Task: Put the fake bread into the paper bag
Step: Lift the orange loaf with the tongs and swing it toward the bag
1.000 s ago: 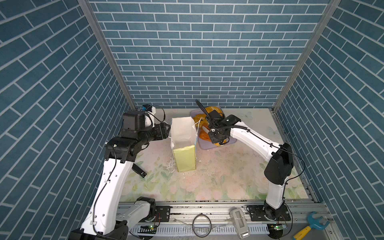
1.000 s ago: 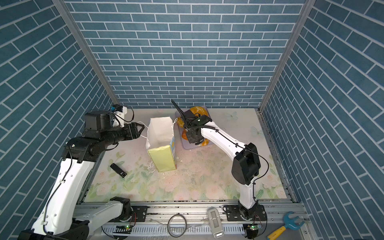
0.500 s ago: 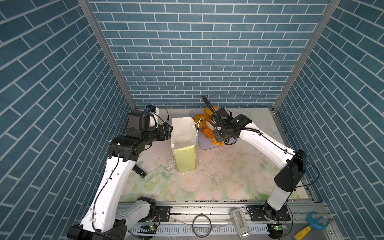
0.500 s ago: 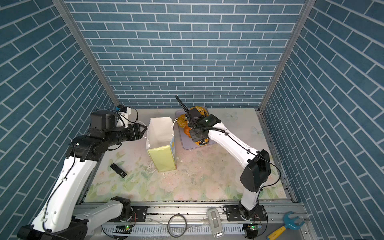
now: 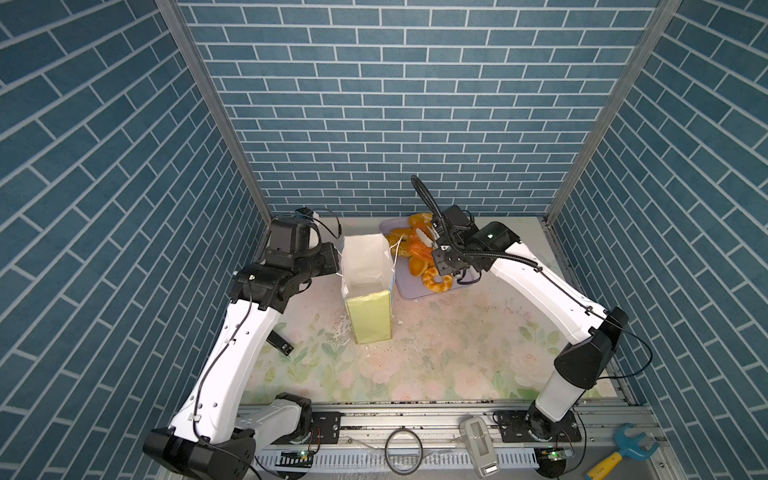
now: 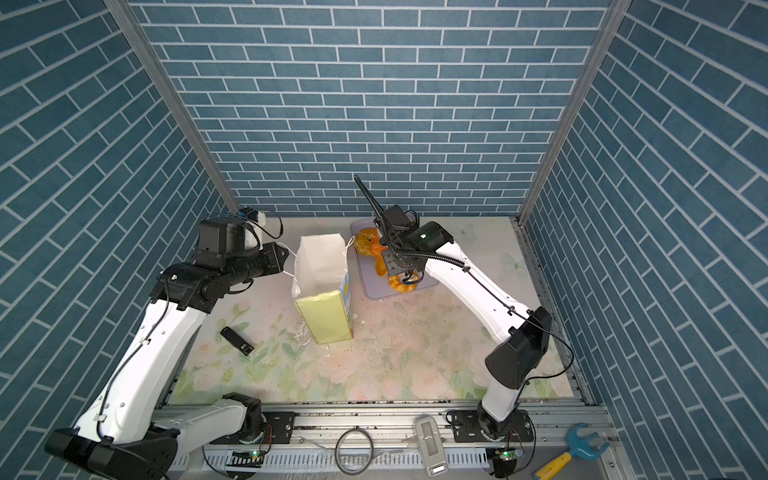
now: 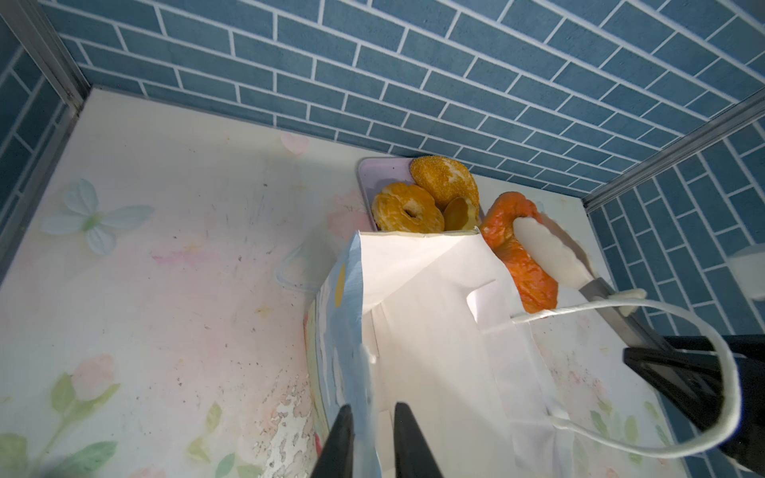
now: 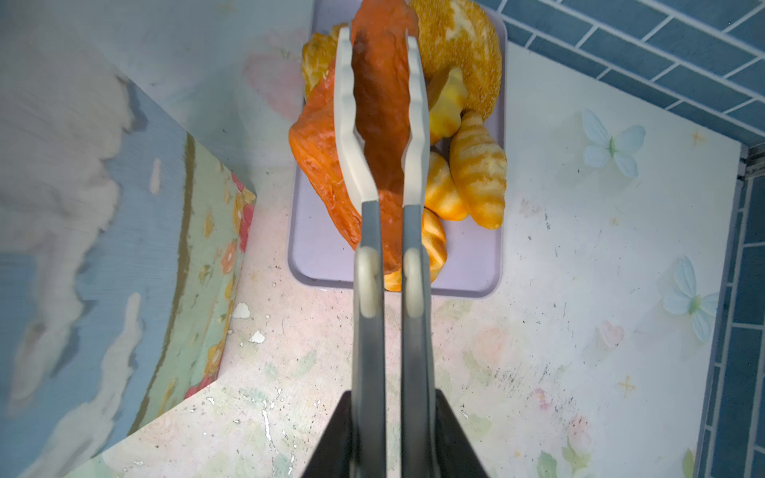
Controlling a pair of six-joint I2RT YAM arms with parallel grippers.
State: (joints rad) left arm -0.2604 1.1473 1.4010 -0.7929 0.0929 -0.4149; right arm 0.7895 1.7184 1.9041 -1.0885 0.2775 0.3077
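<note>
The bag (image 5: 370,316) stands upright near the middle of the worktop (image 5: 436,353), mouth open, and no bread shows inside it. The left end effector (image 7: 372,407) has a finger on each side of the bag's left wall at the rim, close together. Whether they actually pinch the paper I cannot tell. That placement looks meant to brace the light bag and keep its mouth spread for the drop.

The tray (image 8: 467,265) lies at the back edge, just right of the bag, with the rest of the bread (image 7: 407,213) piled on it. The right end effector (image 8: 377,37) is clamped on one red-orange piece (image 8: 381,103), its long white fingers squeezing the piece lengthwise so that it hangs clear of the pile. The piece is above the tray, just beside the bag's right rim and not yet over the mouth.

A cord handle (image 7: 662,306) loops across that side. It could snag the fingers on the way in.
</note>
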